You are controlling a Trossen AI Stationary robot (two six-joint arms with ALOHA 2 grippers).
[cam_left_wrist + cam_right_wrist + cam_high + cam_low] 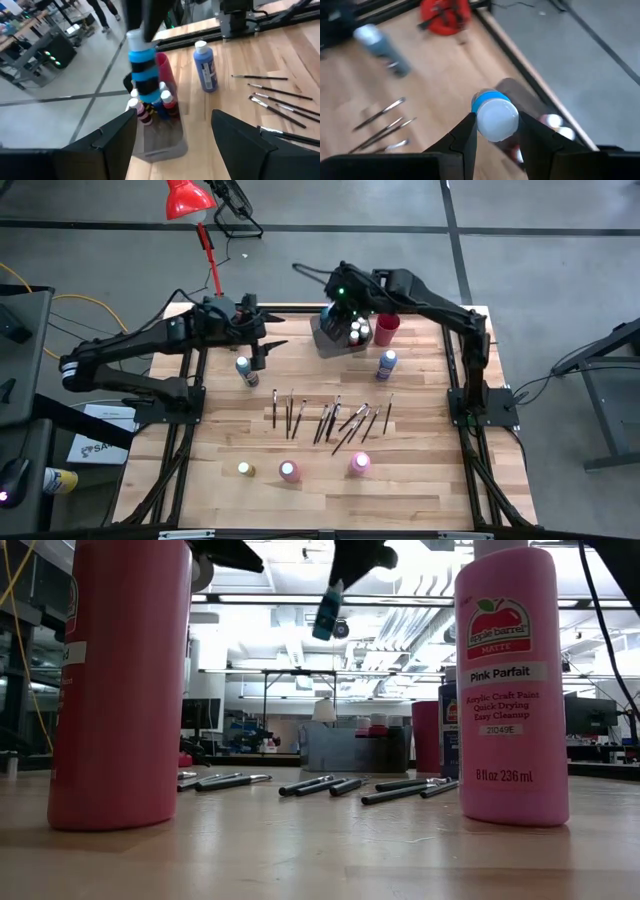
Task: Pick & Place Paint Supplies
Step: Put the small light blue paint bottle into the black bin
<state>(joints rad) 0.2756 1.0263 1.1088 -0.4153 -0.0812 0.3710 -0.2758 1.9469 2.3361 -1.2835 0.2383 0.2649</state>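
Right gripper (333, 308) hovers over the grey bin (328, 340); brushes (330, 420) lie mid-tabletop (420, 470), three bottles (288, 471) near the front edge.

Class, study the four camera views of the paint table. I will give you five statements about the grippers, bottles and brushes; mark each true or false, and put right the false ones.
1. The right gripper is shut on a blue bottle above the grey bin. True.
2. The left gripper holds a paintbrush. False: its fingers are open and hold nothing.
3. The paintbrushes lie in a loose row on the table. True.
4. The red cup lies tipped over among the brushes. False: it stands upright beside the bin.
5. The grey bin is empty. False: several small bottles already stand in it.
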